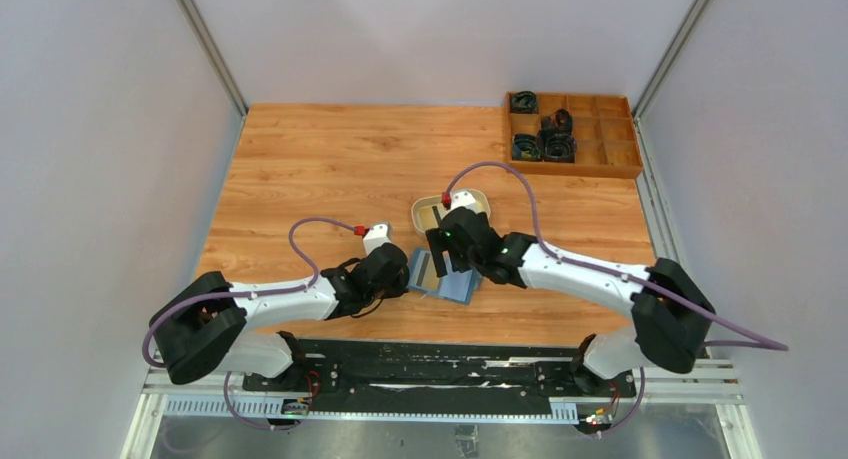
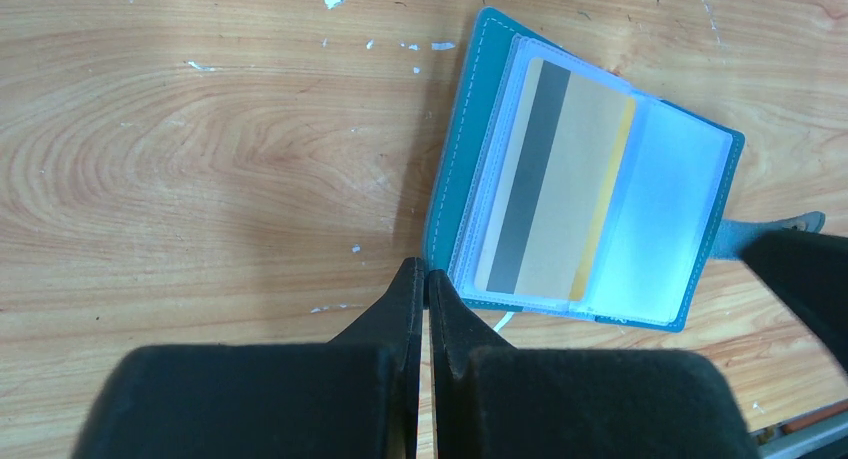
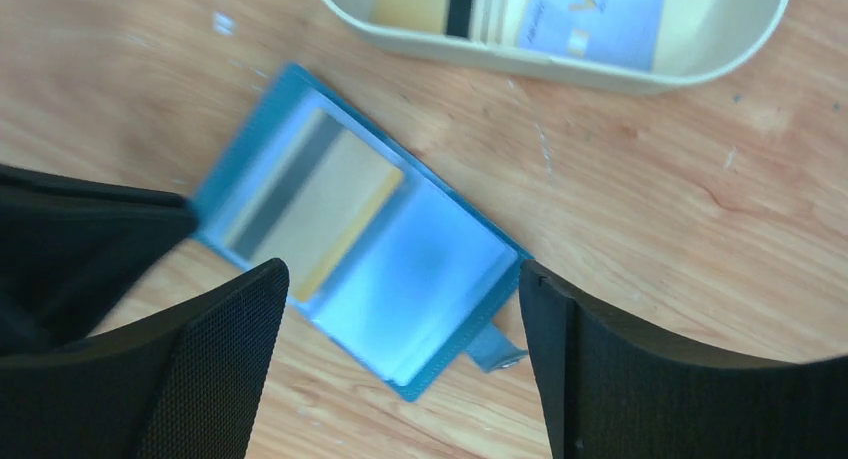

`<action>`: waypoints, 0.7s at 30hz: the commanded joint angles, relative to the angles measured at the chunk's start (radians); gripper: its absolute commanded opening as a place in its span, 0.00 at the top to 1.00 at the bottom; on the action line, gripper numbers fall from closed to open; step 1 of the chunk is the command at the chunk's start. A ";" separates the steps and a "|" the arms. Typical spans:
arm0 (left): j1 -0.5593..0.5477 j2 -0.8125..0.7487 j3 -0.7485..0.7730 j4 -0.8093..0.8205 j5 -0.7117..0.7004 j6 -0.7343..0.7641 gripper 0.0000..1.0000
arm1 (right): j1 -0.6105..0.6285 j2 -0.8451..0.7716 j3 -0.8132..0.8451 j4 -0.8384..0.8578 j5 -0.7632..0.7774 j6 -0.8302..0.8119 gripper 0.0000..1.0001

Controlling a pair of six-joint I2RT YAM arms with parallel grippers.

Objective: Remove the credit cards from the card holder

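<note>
**Card holder** point(image 2: 585, 179): teal, lying open and flat on the wooden table point(image 1: 330, 159), between the two grippers and on the near side of the beige oval tray point(image 3: 560, 69). Its clear sleeves face up.

**Credit card** point(image 2: 555, 184): tan with a dark stripe and a yellow edge, seated in one clear sleeve. The sleeve beside it looks empty.

**Cards in tray** point(image 3: 600, 9): several, one tan and striped, one pale blue. The frame edge cuts them off.

**Left gripper** point(image 2: 427, 289): fingers pressed together with the holder's thin edge between them, tips at the holder's corner.

**Right gripper** point(image 3: 397, 279): fingers spread wide and holding nothing, hanging over the open holder.

**Step in hand (judged):** drawing the tan card from its sleeve.
- The closed left tips should keep their grip on the teal border so the holder cannot slide or fold.
- The right fingers should narrow onto the card's exposed edge only.
- The pull should run along the sleeve's opening, low and straight, so the plastic does not lift with the card.

**Hard to make out:**
- Which side of the sleeve is open.
- Whether more cards lie under the top sleeves.
- The right wrist view is blurred, and the overhead view hides part of the holder under the right gripper.
</note>
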State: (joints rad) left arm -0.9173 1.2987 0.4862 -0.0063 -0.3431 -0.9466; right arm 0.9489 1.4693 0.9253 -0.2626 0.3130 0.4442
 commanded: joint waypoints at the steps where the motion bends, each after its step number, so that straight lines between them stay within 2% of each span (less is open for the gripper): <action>1: 0.007 0.008 0.005 0.000 -0.023 0.000 1.00 | -0.032 -0.108 -0.084 0.180 -0.182 0.013 0.11; 4: 0.007 0.011 0.005 0.002 -0.021 -0.001 1.00 | -0.119 -0.100 -0.191 0.398 -0.466 0.120 0.16; 7: 0.007 0.012 0.005 0.000 -0.015 -0.001 1.00 | -0.174 -0.066 -0.286 0.585 -0.616 0.245 0.18; 16: 0.008 0.003 0.005 0.002 -0.018 0.001 1.00 | -0.228 0.087 -0.457 1.002 -0.722 0.502 0.19; 21: 0.006 -0.002 -0.005 0.000 -0.020 -0.003 1.00 | -0.228 0.184 -0.513 1.179 -0.726 0.611 0.20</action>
State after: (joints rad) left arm -0.9173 1.3003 0.4862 -0.0063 -0.3431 -0.9466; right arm 0.7319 1.5932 0.4709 0.7307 -0.3801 0.9302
